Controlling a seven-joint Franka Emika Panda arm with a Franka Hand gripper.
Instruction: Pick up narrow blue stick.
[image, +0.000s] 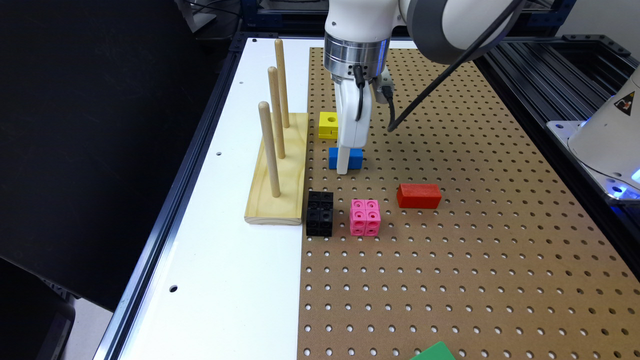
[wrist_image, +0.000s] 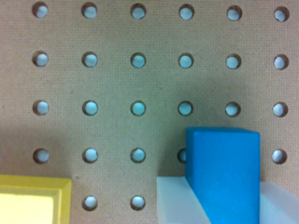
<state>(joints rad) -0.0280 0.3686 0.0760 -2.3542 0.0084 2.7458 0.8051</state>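
Blue stick (wrist_image: 223, 175): on the pegboard (image: 450, 250), just near of the yellow cube (image: 327, 124).
Gripper (image: 343, 167): jaws straddle the stick, touching both sides.
Advice: squeeze firmly, then lift straight up.

White arm (image: 370, 20) with grey joint band, ribbed silver wrist collar, black cables, pale pincer (image: 343, 167).
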